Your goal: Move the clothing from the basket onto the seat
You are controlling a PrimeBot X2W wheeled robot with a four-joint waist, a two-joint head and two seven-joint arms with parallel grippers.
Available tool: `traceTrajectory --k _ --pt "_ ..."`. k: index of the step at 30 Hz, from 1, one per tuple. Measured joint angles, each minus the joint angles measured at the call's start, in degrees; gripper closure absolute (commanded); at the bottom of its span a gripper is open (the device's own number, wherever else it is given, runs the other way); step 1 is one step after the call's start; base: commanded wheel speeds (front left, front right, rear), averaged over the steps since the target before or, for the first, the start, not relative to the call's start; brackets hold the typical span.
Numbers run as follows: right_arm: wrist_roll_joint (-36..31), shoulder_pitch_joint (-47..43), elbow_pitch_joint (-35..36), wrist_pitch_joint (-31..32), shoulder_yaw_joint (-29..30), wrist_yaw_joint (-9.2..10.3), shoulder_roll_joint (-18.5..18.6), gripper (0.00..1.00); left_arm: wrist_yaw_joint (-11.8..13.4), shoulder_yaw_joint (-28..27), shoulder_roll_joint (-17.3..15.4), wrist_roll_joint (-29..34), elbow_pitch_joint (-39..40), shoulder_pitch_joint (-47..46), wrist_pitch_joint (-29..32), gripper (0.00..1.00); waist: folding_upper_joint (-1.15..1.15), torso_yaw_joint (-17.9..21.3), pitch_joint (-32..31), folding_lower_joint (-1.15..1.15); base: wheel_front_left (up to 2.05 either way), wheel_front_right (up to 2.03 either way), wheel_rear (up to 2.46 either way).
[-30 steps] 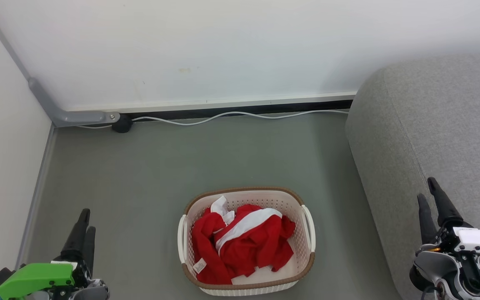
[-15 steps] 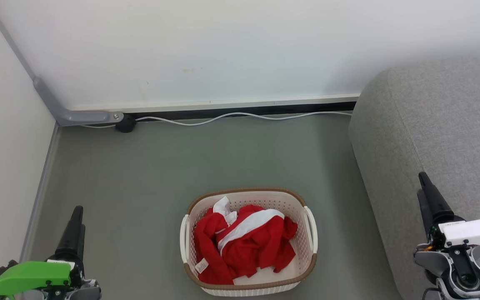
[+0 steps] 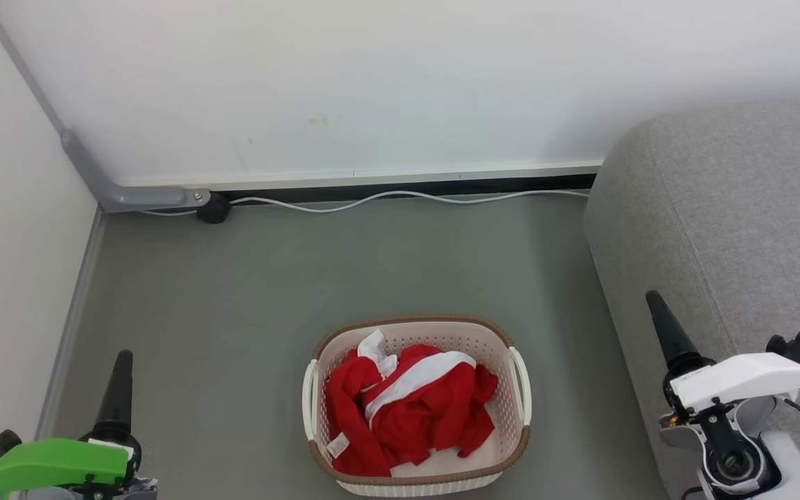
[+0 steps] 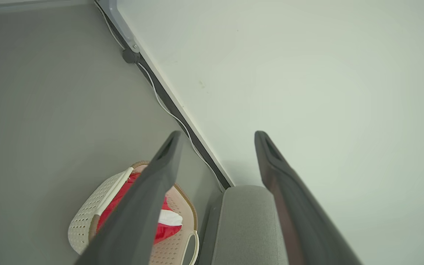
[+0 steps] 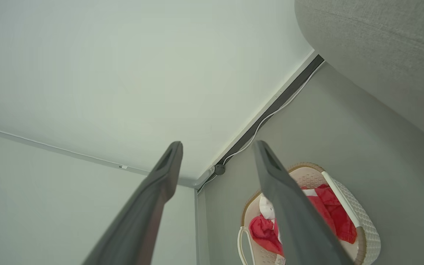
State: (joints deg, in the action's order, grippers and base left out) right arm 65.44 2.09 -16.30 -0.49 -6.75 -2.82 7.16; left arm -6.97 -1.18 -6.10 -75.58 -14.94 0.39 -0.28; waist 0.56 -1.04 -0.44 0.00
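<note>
The clothing [image 3: 407, 410] is a crumpled red heap with a white stripe, lying inside the cream basket [image 3: 519, 389] on the grey floor. The seat [image 3: 733, 208], a grey sofa, stands just right of the basket. My left gripper [image 3: 123, 357] hovers well left of the basket. My right gripper [image 3: 652, 297] hangs by the seat's front edge, right of the basket. In the left wrist view the left gripper [image 4: 218, 134] is open and empty, with the basket [image 4: 87, 224], clothing [image 4: 169, 230] and seat [image 4: 248, 221] beyond. The right gripper [image 5: 218, 144] is open and empty with the basket [image 5: 366, 235] and clothing [image 5: 329, 209] beyond.
A white cable [image 3: 400, 196] runs along the foot of the back wall to a black plug [image 3: 214, 207] beside a grey conduit [image 3: 143, 198]. A side wall [image 3: 11, 278] closes the left. Bare grey floor [image 3: 247, 333] surrounds the basket.
Both wrists have rolled, so each gripper now shows edge-on as one finger. The right gripper has moved left toward the basket. The head view has shifted slightly.
</note>
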Motion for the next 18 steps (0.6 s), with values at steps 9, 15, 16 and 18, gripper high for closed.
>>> traceTrajectory --k 9,15,16,18 --pt "-7.10 0.09 -0.37 -1.59 -3.97 1.49 0.03 0.00 0.26 1.12 -0.66 6.91 0.45 0.42 -1.82 0.00 0.00 0.09 -0.37 0.00 0.00 0.00 0.00" --pt "-11.74 0.10 -0.93 -2.89 -6.38 2.42 0.08 0.00 0.62 1.09 -0.91 11.10 0.91 0.73 -3.00 0.00 0.00 0.22 -0.57 0.00 0.00 0.00 0.00" --pt "-12.61 0.10 -1.08 -3.03 -6.71 2.43 0.10 0.00 0.77 1.02 -0.90 12.20 1.07 0.73 -3.14 0.00 0.00 0.25 -0.59 0.00 0.00 0.00 0.00" --pt "-13.39 0.10 -1.19 -3.18 -7.09 2.55 0.16 0.00 0.77 0.93 -0.90 13.05 1.22 0.74 -3.44 0.00 0.00 0.27 -0.62 0.00 0.00 0.00 0.00"
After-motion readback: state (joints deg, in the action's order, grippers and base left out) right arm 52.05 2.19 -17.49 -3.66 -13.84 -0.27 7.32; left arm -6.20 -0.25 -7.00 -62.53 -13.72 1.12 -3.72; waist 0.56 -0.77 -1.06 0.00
